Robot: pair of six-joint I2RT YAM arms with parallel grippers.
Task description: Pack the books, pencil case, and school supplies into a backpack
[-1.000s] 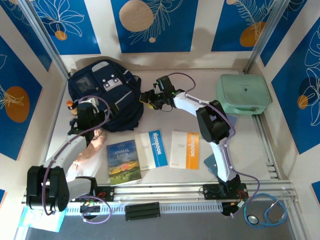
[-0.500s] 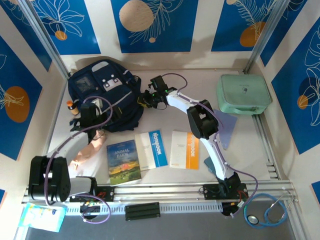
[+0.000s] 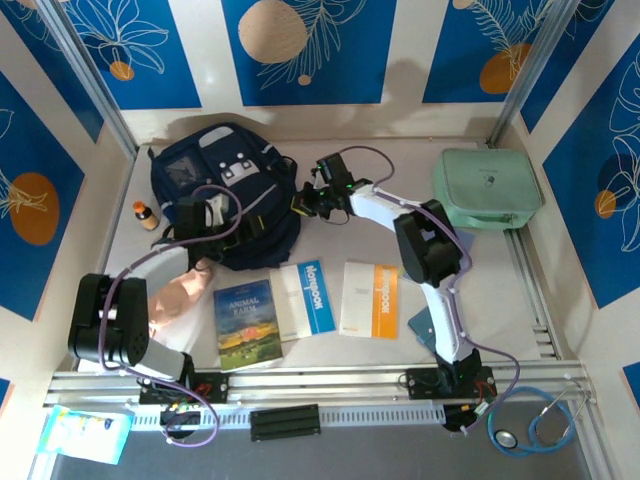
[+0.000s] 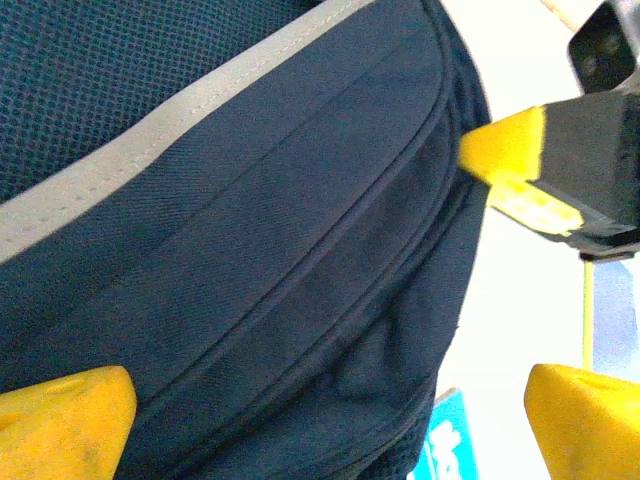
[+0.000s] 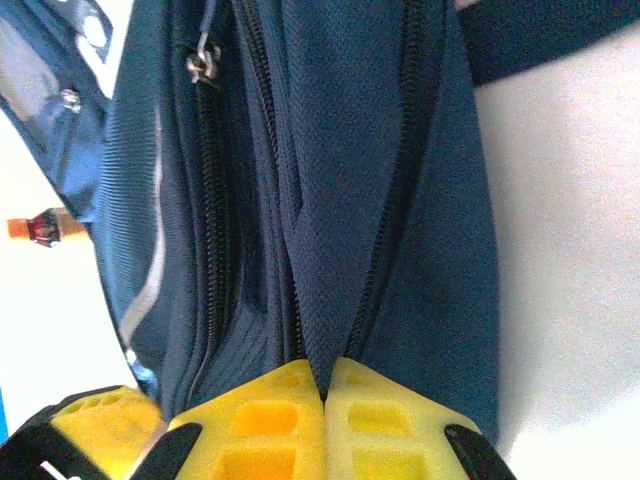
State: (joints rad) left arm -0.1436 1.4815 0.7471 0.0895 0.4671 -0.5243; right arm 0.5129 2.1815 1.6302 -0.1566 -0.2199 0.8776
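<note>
Zero items packed so far, judging by the pale table [image 3: 490, 290]: three thin paperbacks, the green-landscape "Animal Farm" cover [image 3: 247, 323], the white one with blue band [image 3: 306, 297] and the white one with orange band [image 3: 370, 299], flat in a row near the front edge, with the small teal-blue square booklet [image 3: 422, 325] just right of them. Large navy-blue fabric backpack [image 3: 225, 190] at the back left, no open compartment to be seen. Right gripper [image 5: 322, 385] clenched on a fold of its fabric between two zip tracks [image 5: 385, 230]; left gripper [image 3: 205, 215] spread wide at its near side, grasping nothing. Probably an opening step; all loading left to do.
</note>
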